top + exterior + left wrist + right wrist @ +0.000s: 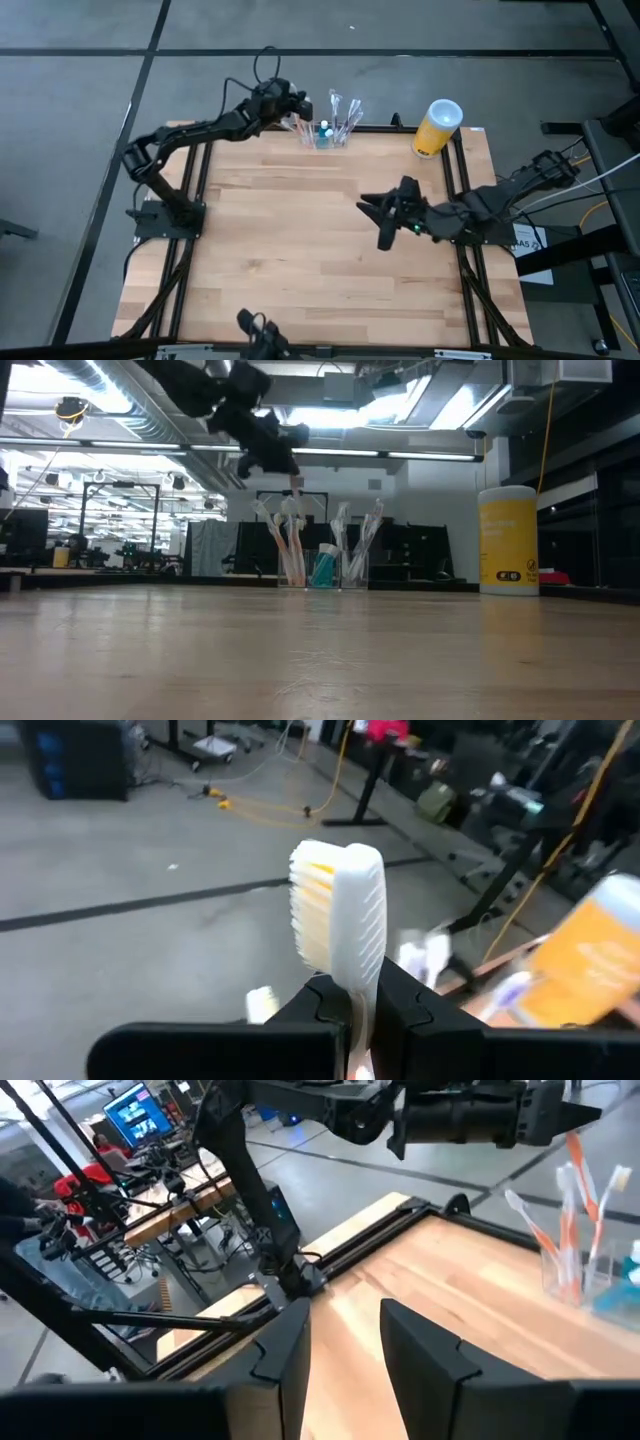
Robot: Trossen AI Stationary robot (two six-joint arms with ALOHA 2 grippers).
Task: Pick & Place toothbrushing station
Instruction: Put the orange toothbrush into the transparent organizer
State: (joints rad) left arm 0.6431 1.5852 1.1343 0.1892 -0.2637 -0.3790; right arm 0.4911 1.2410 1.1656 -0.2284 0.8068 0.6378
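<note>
The left gripper [300,108] is hovering over the far edge of the table [300,250], just beside the holder [328,135], and it is pinching a toothbrush [345,930] between its pressed-together fingers [410,1010]. In the left wrist view the white bristled head is standing up just past the fingertips, so the grip is sitting high on the shaft, close to the head.

The holder is standing at the middle of the table's far edge, upright, with several brushes [290,540] leaning in it and a small teal thing at its base (probably a tube, though it is too small to tell). The yellow can [437,127] is standing well apart from it, toward the far right corner.

The step in hand is looking like placing: a brush is being carried in above the holder, and the low view is showing the left gripper hanging over the brushes on the holder's left side. Whether the handle tip is already inside the rim cannot be told.

The next move is calling for the shaft to be lined up over a free gap, lowered without knocking the leaning brushes, and only then released.

The right gripper [385,215] is waiting over the right half of the table, near mid-depth, its fingers [290,1350] spread with bare wood between them, holding nothing.
</note>
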